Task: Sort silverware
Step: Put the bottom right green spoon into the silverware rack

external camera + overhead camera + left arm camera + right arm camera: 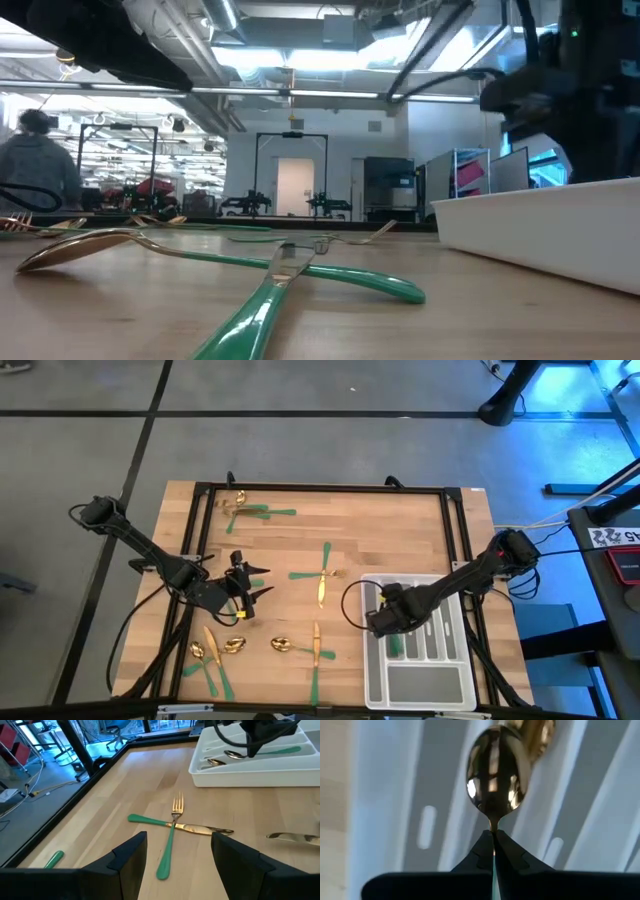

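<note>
Silverware with gold heads and green handles lies scattered on the wooden table: a fork crossed over a knife (323, 573) (172, 825), spoons (232, 647) near the front edge, and more pieces (250, 510) at the far left. My left gripper (255, 582) (177, 857) hovers open left of the crossed pair, holding nothing. My right gripper (385, 622) (494, 837) is over the left compartments of the pale divided tray (420, 680), shut on a spoon (495, 770). Another spoon (216, 762) lies in the tray. My right gripper pinches the spoon's thin neck (494, 827), just behind the gold bowl, between its two fingertips. The fingers come from above, pointing down. The bowl (235, 754) sticks out on one side and the green handle (287, 750) on the other, about level, low over a tray compartment.
A black frame (320, 490) borders the table top. The tray's walls (540, 230) rise at the front right. A knife (292, 837) lies in front of the crossed pair. Spoons and knives with green handles (215, 675) lie along the front edge.
</note>
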